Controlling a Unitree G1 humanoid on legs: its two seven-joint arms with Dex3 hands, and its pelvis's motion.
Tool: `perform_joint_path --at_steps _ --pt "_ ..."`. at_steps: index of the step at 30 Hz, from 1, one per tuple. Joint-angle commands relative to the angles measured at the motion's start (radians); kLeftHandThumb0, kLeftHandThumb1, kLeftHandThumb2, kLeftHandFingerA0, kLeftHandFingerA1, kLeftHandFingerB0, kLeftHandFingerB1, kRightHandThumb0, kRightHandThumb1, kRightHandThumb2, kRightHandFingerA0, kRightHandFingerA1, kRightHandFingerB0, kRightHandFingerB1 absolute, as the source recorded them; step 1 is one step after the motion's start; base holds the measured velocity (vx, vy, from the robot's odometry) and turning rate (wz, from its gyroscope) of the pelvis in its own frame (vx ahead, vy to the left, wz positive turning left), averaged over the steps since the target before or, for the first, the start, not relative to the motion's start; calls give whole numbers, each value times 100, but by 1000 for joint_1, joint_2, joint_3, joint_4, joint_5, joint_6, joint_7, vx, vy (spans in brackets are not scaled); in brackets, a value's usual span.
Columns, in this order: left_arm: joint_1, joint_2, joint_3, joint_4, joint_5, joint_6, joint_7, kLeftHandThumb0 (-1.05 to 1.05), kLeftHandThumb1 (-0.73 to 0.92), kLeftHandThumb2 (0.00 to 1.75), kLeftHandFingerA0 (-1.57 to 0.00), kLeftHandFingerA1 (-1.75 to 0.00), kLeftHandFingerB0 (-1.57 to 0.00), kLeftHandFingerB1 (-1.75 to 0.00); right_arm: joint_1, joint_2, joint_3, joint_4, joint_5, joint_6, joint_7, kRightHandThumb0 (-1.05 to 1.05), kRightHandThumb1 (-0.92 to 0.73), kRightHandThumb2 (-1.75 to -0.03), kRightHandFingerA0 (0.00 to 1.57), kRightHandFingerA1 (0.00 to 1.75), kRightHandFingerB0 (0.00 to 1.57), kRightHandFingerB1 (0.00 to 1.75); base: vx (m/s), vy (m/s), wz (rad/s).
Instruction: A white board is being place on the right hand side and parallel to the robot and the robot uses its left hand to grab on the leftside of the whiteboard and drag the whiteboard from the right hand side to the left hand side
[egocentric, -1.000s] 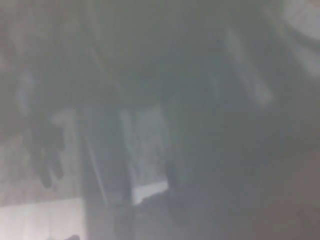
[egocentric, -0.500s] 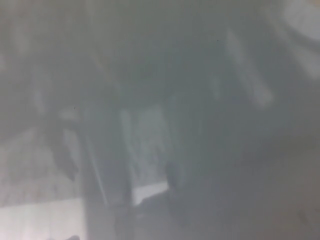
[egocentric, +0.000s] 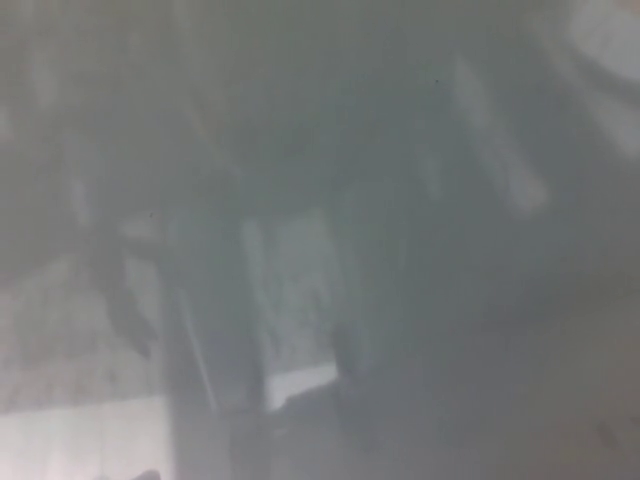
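A heavy grey haze veils the head view, leaving only vague shapes. A dark, finger-like form at left centre of the frame (egocentric: 125, 300) may be the left robot hand reaching downward, though whether it is spread or clasped cannot be told. A pale upright panel at centre (egocentric: 295, 300), just to its right, could be the whiteboard's edge; that too is uncertain. No right robot hand shows.

1. The head view was heavily fogged and blurred, so no table, bench or floor could be made out with certainty.
2. A pale flat area (egocentric: 80, 435) filled the lower left corner; what it was could not be told.
3. A small bright patch (egocentric: 300, 383) lay near the lower centre, unidentifiable.
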Motion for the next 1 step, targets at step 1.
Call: perform_joint_path --at_steps 1 --pt "-1 21 -9 10 28 -39 28 -36 66 60 -24 -32 -12 -26 0 -12 -4 3 4 9 -3 -39 -75 -74 98 98 73 87 0 0 0"
